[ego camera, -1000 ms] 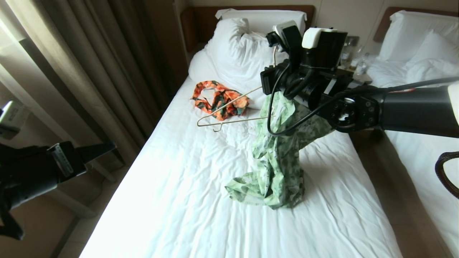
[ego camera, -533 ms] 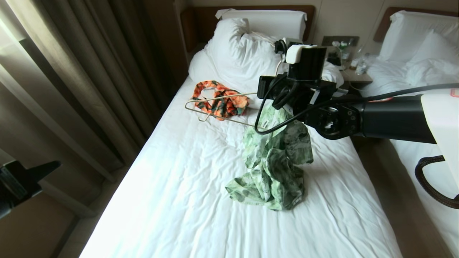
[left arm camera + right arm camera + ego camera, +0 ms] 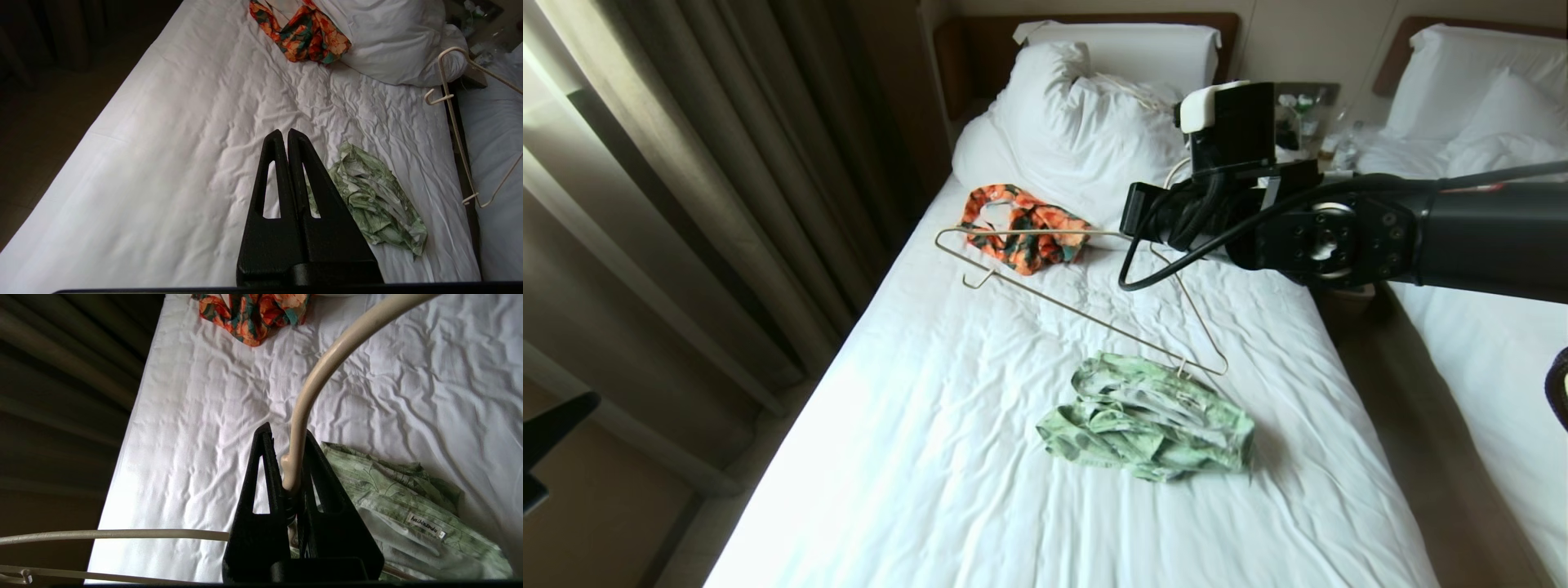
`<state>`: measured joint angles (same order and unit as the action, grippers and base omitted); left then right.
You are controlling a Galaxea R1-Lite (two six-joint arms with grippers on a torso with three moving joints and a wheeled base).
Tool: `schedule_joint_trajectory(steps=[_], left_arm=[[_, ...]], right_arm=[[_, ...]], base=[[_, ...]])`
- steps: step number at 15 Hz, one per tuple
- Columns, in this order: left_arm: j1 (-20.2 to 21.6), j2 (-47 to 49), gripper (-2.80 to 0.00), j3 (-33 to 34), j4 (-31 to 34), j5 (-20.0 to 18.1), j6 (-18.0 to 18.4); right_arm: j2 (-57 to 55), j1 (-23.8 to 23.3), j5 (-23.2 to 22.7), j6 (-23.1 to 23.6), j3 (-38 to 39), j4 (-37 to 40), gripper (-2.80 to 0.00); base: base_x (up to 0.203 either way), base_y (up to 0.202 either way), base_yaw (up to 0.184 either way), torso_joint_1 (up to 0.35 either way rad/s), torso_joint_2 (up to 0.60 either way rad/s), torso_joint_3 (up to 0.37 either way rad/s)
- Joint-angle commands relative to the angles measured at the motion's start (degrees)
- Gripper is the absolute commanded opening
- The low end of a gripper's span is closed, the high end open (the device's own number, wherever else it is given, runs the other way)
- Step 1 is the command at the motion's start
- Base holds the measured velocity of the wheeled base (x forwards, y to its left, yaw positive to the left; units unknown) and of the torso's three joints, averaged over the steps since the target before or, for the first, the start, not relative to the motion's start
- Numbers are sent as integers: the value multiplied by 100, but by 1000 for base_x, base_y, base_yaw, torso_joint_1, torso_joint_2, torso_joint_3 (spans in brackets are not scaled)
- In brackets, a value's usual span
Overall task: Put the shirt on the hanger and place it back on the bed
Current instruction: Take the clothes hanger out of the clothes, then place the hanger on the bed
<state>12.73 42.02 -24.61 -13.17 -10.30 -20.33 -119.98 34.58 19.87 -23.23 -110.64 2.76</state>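
R gripper (image 3: 291,465) pinches the hanger (image 3: 1086,314) at the base of its hook, holding it bare above the bed (image 3: 915,457). L gripper (image 3: 285,136) is pressed shut on nothing, off to the bed's side. Shirt (image 3: 1147,416) lies crumpled on the sheet, just under the hanger's low end. Step: hanging looks not yet done. Next R lowers the hanger to the bed, then lets go.

The head camera looked forward and down along the bed (image 3: 947,457) from its foot. Both wrist cameras looked down past their fingers, the right closest. All three shared the shirt (image 3: 1147,420) and orange garment (image 3: 1023,227).
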Motion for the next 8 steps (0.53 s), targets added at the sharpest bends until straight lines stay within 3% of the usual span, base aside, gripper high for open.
schedule_joint_trajectory(steps=[1,4,8], left_arm=[[2,-437,-280,33,193,72,-14],[2,-1034,-280,40,710,140,-22],[2,-1607,-280,72,1303,266,-23]], right_arm=[[-26,-43,-14,284,-1,744,-280],[-537,-402,-513,778,42,1140,-280],[-1173,-746,-691,1176,184,1178,-280]], base=[[0,0,0,0,0,0],[0,0,0,0,0,0],[0,0,0,0,0,0]])
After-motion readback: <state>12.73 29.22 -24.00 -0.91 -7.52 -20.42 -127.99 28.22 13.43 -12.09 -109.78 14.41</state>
